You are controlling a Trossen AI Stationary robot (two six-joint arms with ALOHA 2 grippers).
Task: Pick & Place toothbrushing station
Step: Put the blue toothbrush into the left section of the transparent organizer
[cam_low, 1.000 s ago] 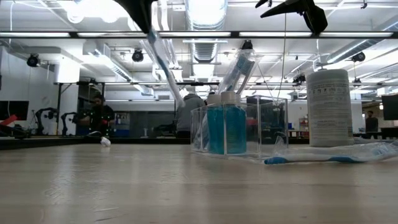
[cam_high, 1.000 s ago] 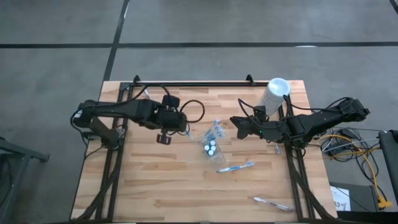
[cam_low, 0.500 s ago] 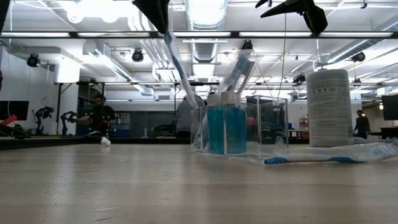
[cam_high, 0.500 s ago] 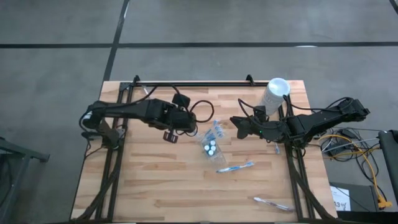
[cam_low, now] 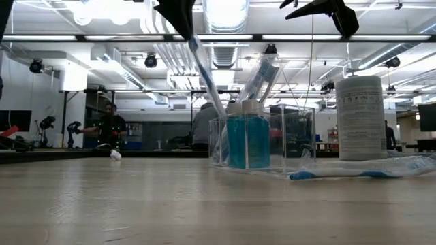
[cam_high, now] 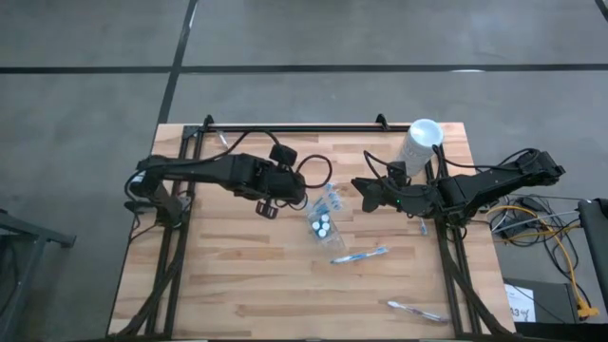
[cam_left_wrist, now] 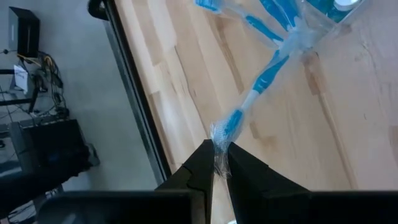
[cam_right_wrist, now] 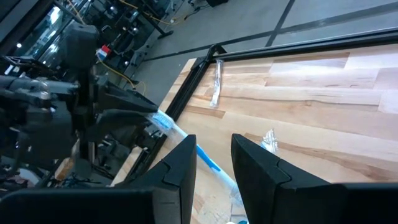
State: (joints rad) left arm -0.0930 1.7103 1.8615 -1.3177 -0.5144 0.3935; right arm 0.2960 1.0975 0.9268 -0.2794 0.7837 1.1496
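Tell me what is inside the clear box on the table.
The clear box holds blue white-capped tubes and wrapped toothbrushes leaning out of its top. The left tool holds another wrapped toothbrush with its tip at the box. The tubes hide the box's floor.

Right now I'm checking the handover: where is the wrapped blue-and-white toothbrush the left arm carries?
The wrapped blue-and-white toothbrush hangs pinched in the left gripper, its far end reaching the clear plastic box near the table's middle in the high view.
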